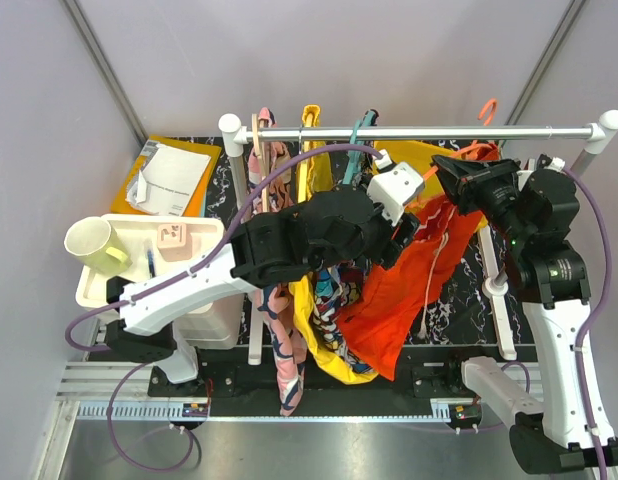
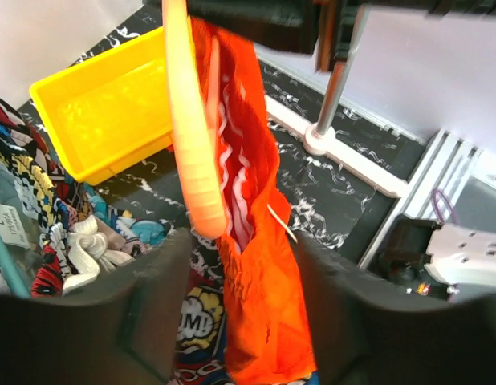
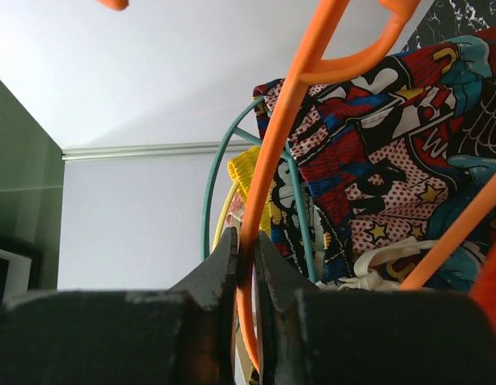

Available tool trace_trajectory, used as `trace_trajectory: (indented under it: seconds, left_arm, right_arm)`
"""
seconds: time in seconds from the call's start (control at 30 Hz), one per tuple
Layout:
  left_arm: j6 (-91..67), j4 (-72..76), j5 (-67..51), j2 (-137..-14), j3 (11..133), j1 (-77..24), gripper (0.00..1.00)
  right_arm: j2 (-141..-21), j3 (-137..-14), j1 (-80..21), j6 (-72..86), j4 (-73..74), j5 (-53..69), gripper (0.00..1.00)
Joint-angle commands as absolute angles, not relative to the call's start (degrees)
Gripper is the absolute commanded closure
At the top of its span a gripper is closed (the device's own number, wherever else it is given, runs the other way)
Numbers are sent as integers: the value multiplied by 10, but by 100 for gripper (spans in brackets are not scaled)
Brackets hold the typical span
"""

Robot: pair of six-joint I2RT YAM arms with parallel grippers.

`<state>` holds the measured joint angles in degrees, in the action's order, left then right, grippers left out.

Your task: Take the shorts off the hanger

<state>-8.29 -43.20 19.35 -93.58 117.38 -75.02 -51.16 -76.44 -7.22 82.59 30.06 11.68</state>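
The orange-red shorts [image 1: 399, 295] hang from the orange hanger [image 1: 471, 152], with a pale drawstring [image 1: 430, 268] dangling. The hanger's hook [image 1: 486, 108] is off the rail. My right gripper [image 1: 441, 172] is shut on the hanger's thin bar [image 3: 268, 152], seen clamped between its jaws in the right wrist view [image 3: 246, 237]. My left gripper [image 1: 407, 232] is open at the shorts' upper edge. In the left wrist view its jaws [image 2: 241, 245] stand wide apart with the shorts [image 2: 260, 305] hanging between them, untouched. The blurred hanger arm [image 2: 192, 144] is close in front.
The rail [image 1: 409, 131] carries a teal hanger [image 1: 359, 135], a wooden hanger [image 1: 257, 135], a yellow garment [image 1: 319, 355] and patterned garments [image 1: 289, 360]. A yellow bin [image 2: 103, 104] sits behind the rack. The rack post [image 2: 332, 96] and base foot are right. A white tray [image 1: 99, 280] stands left.
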Motion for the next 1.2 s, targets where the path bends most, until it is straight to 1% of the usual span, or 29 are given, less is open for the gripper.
trace_trajectory:
  seconds: [0.0, 0.13, 0.23, 0.4, 0.5, 0.53, 0.7, 0.77, 0.83, 0.97, 1.1, 1.17]
  left_arm:
    - [-87, -391, 192, -911, 1189, -752, 34]
    - [-101, -385, 145, -885, 1179, -754, 32]
    - [-102, -377, 132, -868, 1172, -760, 32]
    - [-100, -374, 120, -853, 1171, -765, 32]
    - [-102, -374, 113, -846, 1172, -768, 30]
    - [-105, -374, 109, -844, 1171, -768, 29]
    - [-122, -374, 72, -830, 1165, -768, 28]
    - [-128, -372, 61, -824, 1162, -769, 28]
    - [-134, -368, 42, -818, 1158, -769, 28]
    - [-135, -360, 7, -797, 1146, -771, 28]
    - [-144, -336, -35, -765, 1132, -772, 28]
    - [-145, -323, -37, -743, 1117, -773, 28]
  right_arm:
    - [-507, -764, -75, 851, 250, 125, 100]
    - [-494, -738, -74, 934, 257, 138, 100]
    - [-469, -716, -73, 982, 274, 144, 100]
    - [-411, -710, -73, 1000, 332, 133, 100]
    - [-389, -705, -74, 956, 352, 140, 100]
    - [-386, -701, -74, 941, 359, 146, 100]
    - [-360, -644, -74, 819, 333, 220, 100]
    - [-372, -642, -74, 785, 321, 264, 100]
    - [-396, -651, -74, 728, 309, 308, 100]
    - [-427, -696, -74, 660, 309, 323, 100]
    - [-463, -727, -73, 649, 302, 344, 100]
    - [-476, -734, -74, 655, 282, 365, 100]
